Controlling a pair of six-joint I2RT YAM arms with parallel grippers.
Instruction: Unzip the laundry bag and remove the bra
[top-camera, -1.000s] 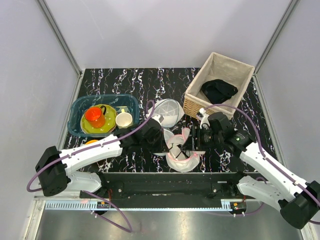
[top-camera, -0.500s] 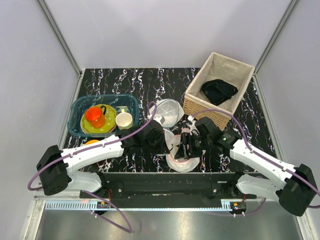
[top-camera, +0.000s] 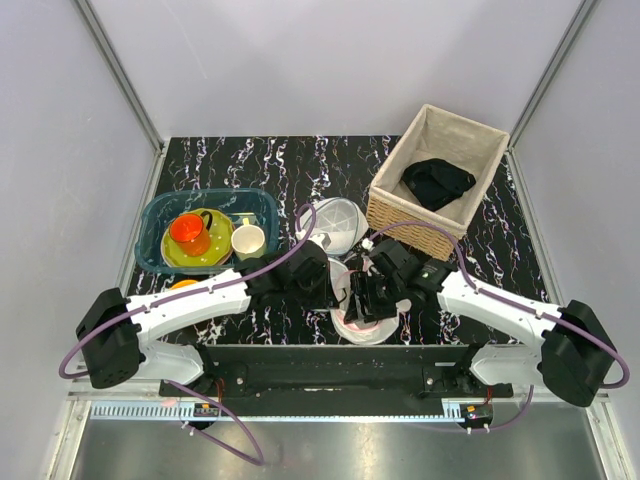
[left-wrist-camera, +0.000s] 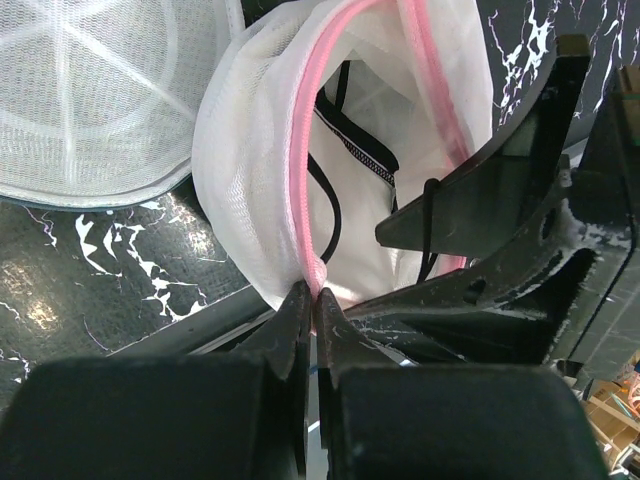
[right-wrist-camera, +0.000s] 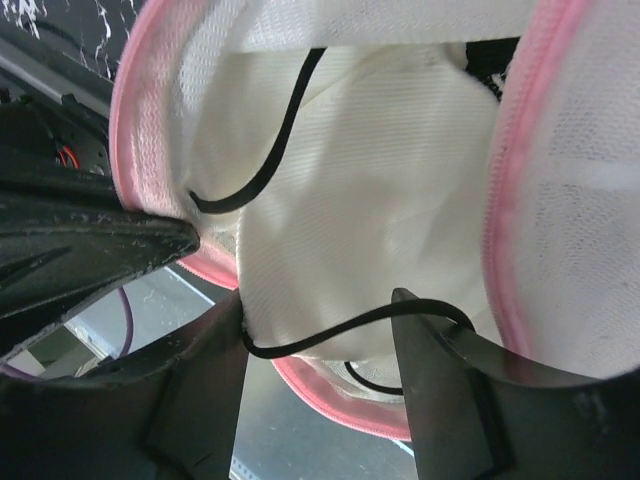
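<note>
The laundry bag (top-camera: 368, 322) lies unzipped at the near table edge, white mesh with a pink rim (left-wrist-camera: 318, 150). My left gripper (left-wrist-camera: 312, 295) is shut on that rim at the bag's left side and holds the mouth apart. My right gripper (right-wrist-camera: 320, 310) is open inside the mouth, its fingers (left-wrist-camera: 480, 210) partly spread. The bra shows inside as a pale cup (right-wrist-camera: 370, 190) with thin black straps (left-wrist-camera: 330, 215). One strap (right-wrist-camera: 330, 325) runs across the gap between my right fingers, and they are not closed on it. In the top view both grippers (top-camera: 335, 285) (top-camera: 362, 298) cover most of the bag.
A white mesh dome (top-camera: 335, 222) with a teal-blue rim sits just behind the bag. A wicker basket (top-camera: 400, 215) at the back right holds a black garment (top-camera: 437, 182). A blue bin (top-camera: 160, 250) at the left holds a yellow plate, an orange cup (top-camera: 189, 232) and a white cup.
My right arm has swung left from beside the basket and its open gripper has gone down into the bag's mouth. My left gripper has kept its grip on the rim.
</note>
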